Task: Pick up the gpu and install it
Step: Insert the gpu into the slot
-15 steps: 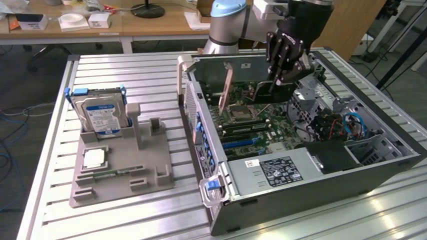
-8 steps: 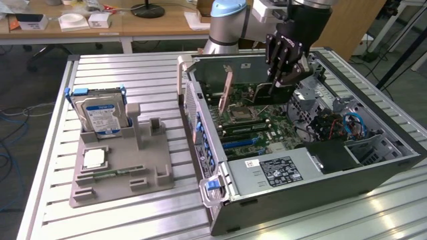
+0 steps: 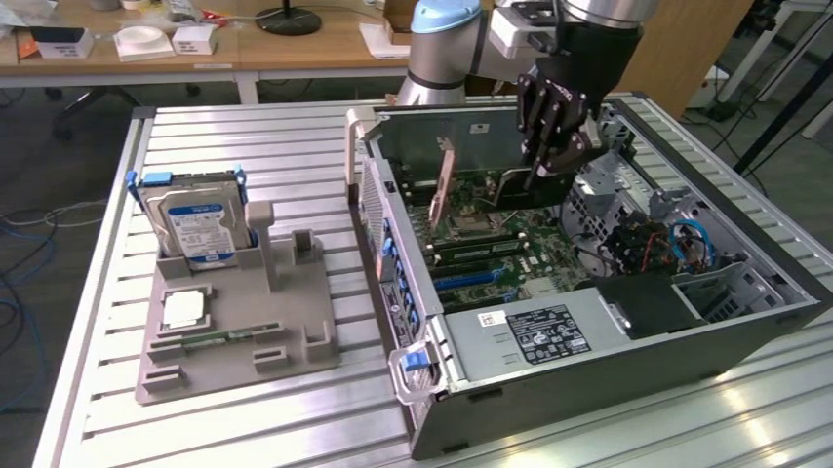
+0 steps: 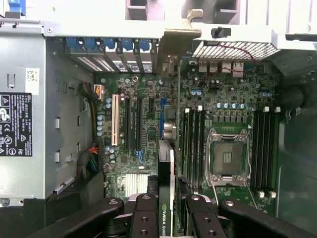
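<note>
tabletop: slatted metal, carrying everything; wooden desks are standing behind it.
hard drive: silver with a blue-white label, standing on edge in the grey holder at the exterior view's left.
memory stick: small and green, lying flat in a groove of the holder, well apart from the case.
computer case: side panel off, lying open in the middle and toward the exterior view's right.
power supply: grey box with a black label, sitting at the near end of the case; it is also showing in the wrist view.
motherboard: green, lying exposed inside the case, with the empty CPU socket and the memory slots beside it.
gpu: dark card, hanging on edge inside the case above the far part of the motherboard. The wrist view is showing it edge-on, lining up near the expansion slots. Whether it is touching a slot, cannot tell.
pincer: black fingers pointing down into the case, pinching the gpu by its upper edge. In the wrist view the fingers are pressing on both faces of the card.
arm: reaching in from the far side of the case.
</note>
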`<state>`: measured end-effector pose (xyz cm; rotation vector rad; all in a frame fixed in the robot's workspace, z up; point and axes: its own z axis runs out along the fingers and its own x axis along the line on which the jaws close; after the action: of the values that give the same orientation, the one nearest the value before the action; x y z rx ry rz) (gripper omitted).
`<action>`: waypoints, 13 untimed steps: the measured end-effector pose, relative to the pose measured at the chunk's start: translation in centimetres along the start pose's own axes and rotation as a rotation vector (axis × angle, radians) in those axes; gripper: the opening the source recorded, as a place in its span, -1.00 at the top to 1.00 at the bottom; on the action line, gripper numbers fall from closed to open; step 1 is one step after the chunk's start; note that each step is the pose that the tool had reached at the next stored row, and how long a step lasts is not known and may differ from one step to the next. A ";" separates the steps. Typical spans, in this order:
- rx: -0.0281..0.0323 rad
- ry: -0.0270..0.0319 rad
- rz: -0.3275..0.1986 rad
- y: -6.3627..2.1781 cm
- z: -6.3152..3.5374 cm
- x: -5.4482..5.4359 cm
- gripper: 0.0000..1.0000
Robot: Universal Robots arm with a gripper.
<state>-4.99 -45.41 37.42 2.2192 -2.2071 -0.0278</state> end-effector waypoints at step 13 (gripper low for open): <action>0.0067 0.0001 -0.001 -0.01 0.54 0.0 0.48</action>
<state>-5.00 -45.39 36.88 2.2232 -2.2097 -0.0203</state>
